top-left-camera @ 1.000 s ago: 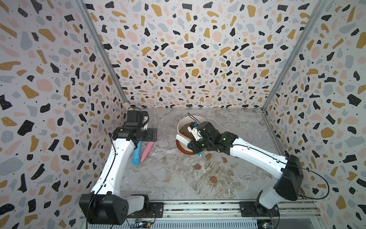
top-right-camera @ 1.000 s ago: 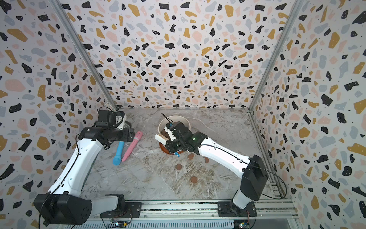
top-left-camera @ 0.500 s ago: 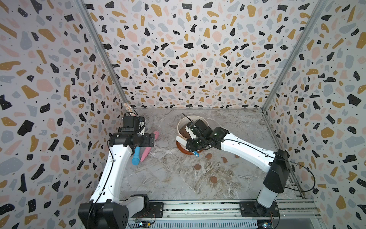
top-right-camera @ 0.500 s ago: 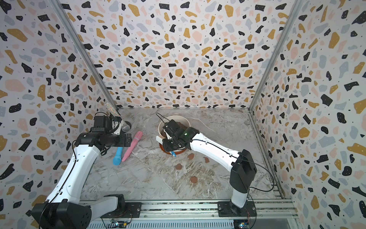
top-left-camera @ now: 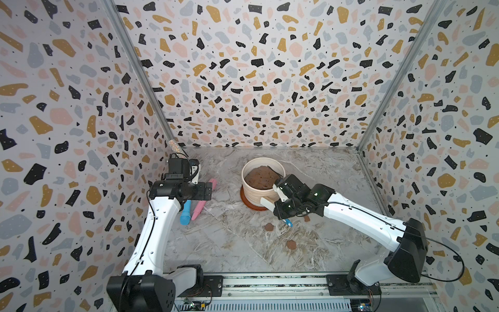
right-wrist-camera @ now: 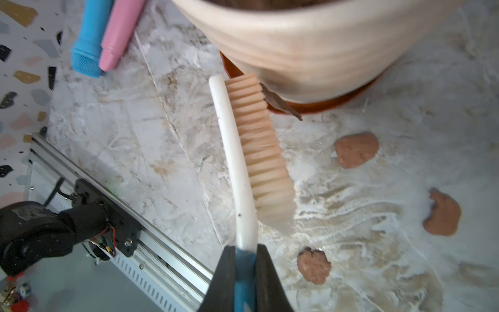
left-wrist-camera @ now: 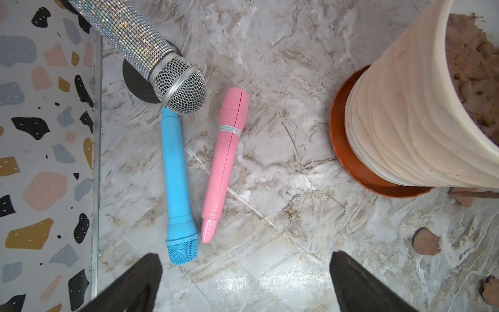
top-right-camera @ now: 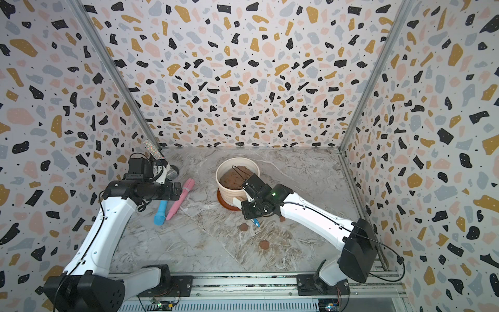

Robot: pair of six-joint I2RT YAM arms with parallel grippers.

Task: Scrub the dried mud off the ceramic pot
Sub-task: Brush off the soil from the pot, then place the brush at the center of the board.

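Cream-white ribbed ceramic pot (top-left-camera: pixel 259 193) stands upright on a flat terracotta-orange saucer (top-left-camera: pixel 248 204) toward the back middle of the grey marbled tabletop (top-left-camera: pixel 229 243), a mound of dark brown soil (top-left-camera: pixel 260 177) inside. The right gripper (right-wrist-camera: pixel 244 251) is clenched on the blue handle of a white-backed, tan-bristled scrubbing brush (right-wrist-camera: pixel 259 151); its head lies low beside the pot's front wall, tip just beside the saucer rim; blur hides whether the bristles touch the ribbing.

Scrubbing looks to be the step in hand; flat reddish-brown blotches of dried mud (right-wrist-camera: pixel 356 150) lie loose on the tabletop near the pot's front, and a dark flake (right-wrist-camera: pixel 280 104) shows between bristle tip and saucer. The wall seen from both wrist views carries only faint staining, so the job seems far along, though the pot's back is hidden. The next move, as I judge it, calls for setting the bristles square against the ribs and stroking along them, lightly, so the pot does not slide off its saucer.

The left gripper (left-wrist-camera: pixel 245 255) hangs released, holding nothing, above a sky-blue toy microphone (left-wrist-camera: pixel 176 173) and a pink toy microphone (left-wrist-camera: pixel 226 162), with a silver rhinestone microphone (left-wrist-camera: pixel 151 54) leaning beside them; these lie well apart from the pot, so the left arm has room to cross and steady the rim. Open tabletop spreads in front of the pot and to its right; terrazzo-patterned walls (top-left-camera: pixel 81 135) close three sides; an aluminium rail (top-left-camera: pixel 270 283) bounds the front.
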